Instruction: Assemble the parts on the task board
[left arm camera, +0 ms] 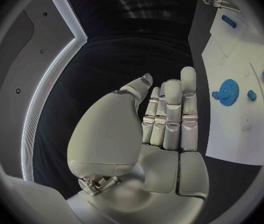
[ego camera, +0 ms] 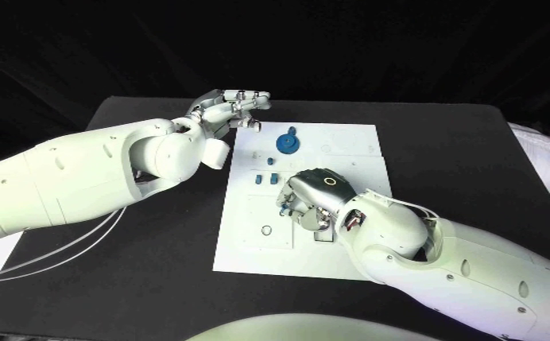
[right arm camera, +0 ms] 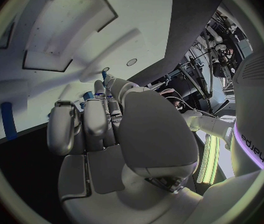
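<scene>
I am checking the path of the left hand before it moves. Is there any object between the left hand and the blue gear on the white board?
Nothing visible stands between them. The left hand hovers beyond the board's far left corner, holding nothing, and only bare task board lies between it and the blue gear.

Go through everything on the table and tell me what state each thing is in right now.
White task board: flat on the black table.
Round blue gear part: lying on the board, untouched.
Left hand: fingers straight, holding nothing, beside the board's far corner.
Right hand: over the board; gripping a small blue part.
</scene>
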### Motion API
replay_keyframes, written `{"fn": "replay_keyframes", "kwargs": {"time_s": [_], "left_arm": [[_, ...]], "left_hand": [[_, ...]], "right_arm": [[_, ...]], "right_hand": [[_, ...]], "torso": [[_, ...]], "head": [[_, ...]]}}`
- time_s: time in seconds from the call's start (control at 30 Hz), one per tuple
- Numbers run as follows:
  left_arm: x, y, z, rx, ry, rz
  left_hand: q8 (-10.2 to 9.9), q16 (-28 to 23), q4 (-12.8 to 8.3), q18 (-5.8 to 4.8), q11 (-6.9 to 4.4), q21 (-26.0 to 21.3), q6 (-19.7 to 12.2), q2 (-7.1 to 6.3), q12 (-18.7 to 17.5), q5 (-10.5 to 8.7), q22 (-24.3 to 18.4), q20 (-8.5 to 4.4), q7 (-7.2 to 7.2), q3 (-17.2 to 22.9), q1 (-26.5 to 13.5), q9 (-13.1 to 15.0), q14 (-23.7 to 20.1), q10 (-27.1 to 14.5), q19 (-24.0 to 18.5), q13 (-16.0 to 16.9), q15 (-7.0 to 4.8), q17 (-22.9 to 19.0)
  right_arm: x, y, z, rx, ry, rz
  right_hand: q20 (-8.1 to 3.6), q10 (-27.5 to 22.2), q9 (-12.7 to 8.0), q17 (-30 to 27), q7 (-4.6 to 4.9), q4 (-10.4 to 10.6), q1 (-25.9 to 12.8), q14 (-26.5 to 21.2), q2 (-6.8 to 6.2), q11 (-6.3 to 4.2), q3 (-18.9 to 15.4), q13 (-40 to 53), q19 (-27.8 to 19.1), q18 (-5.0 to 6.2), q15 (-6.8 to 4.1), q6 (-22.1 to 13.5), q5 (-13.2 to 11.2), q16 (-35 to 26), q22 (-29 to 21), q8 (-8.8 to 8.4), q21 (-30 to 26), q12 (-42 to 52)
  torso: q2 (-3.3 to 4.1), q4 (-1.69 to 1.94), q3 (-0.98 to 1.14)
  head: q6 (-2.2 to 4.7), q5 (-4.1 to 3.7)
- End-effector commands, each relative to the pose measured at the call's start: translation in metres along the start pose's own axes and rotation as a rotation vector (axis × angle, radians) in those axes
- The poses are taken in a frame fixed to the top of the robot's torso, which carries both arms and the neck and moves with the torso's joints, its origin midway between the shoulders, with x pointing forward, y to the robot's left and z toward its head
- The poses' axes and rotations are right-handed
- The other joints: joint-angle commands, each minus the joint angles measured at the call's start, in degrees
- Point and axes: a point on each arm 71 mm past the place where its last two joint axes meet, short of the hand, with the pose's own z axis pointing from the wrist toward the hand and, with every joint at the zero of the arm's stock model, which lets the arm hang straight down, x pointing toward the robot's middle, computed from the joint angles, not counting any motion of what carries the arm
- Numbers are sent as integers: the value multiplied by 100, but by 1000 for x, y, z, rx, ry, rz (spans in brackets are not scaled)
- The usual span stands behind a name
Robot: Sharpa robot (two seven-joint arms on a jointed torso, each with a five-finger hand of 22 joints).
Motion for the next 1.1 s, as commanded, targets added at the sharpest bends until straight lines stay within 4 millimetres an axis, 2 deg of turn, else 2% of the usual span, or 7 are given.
{"fn": "replay_keyframes", "kwargs": {"time_s": [0.03,0.5,1.1], "left_arm": [[3,0,0,5,23,-14],[2,0,0,-4,26,-14],[1,1,0,-12,29,-14]], "left_hand": [[34,-10,-4,106,-8,-32,-47,20,29,-19,-9,34,8,-45,-45,-6,-32,-41,6,6,-6,-6],[35,-10,-4,106,-8,-34,-49,21,32,-19,-10,35,7,-49,-46,-7,-34,-43,6,7,-5,-8],[36,-9,-5,107,-9,-37,-51,24,34,-18,-13,35,7,-52,-42,-7,-34,-47,7,7,-5,-10]], "right_arm": [[5,2,0,-17,26,-17],[7,1,0,-13,41,-22],[2,2,-4,4,-5,-47]], "right_hand": [[37,41,6,-4,32,-12,-58,199,-12,-17,1,7,-6,-45,39,-5,-14,32,-6,-5,16,-7],[38,40,7,1,31,-20,-59,199,0,-19,7,7,-8,-44,39,-6,-12,39,-8,-7,15,-7],[39,42,9,-1,31,-30,-59,199,13,-20,14,8,-4,-45,38,-5,-3,40,0,-8,20,-5]], "torso": [[2,-1,-3],[-2,-5,0],[-4,-4,2]], "head": [[-17,10],[-54,35],[-81,25]]}}
